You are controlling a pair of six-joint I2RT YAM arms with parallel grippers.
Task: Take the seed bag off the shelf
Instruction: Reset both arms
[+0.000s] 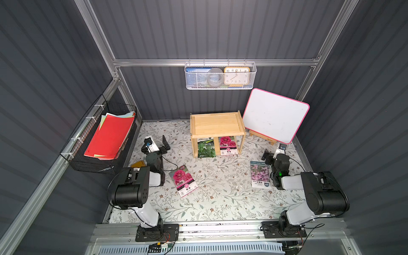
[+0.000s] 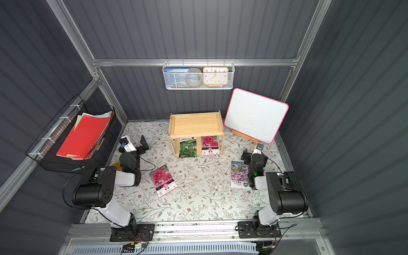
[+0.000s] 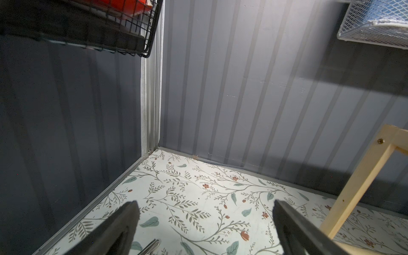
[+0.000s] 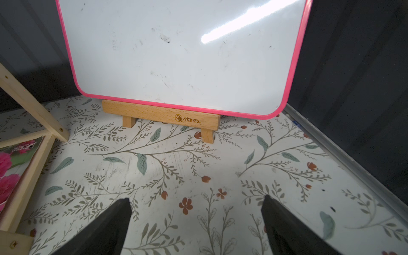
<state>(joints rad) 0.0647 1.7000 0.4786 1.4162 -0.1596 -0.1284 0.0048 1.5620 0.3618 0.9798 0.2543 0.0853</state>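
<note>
Patterned desk (image 1: 220, 205) bearing shelf (image 1: 217, 124), easel (image 4: 161, 114), and, lying flat, pink seed bag (image 1: 183, 180) and purple seed bag (image 1: 260, 174); shelf's lower tier holds two more bags (image 1: 206, 148)

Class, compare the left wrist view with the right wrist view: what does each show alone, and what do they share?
Left wrist only: the black wire basket holding red paper, and the white mesh basket. Right wrist only: the whiteboard on its wooden easel, and a pink-flower seed bag inside the shelf. Shared: the shelf's posts, the floral table, and open jaws on the left gripper and right gripper.
</note>
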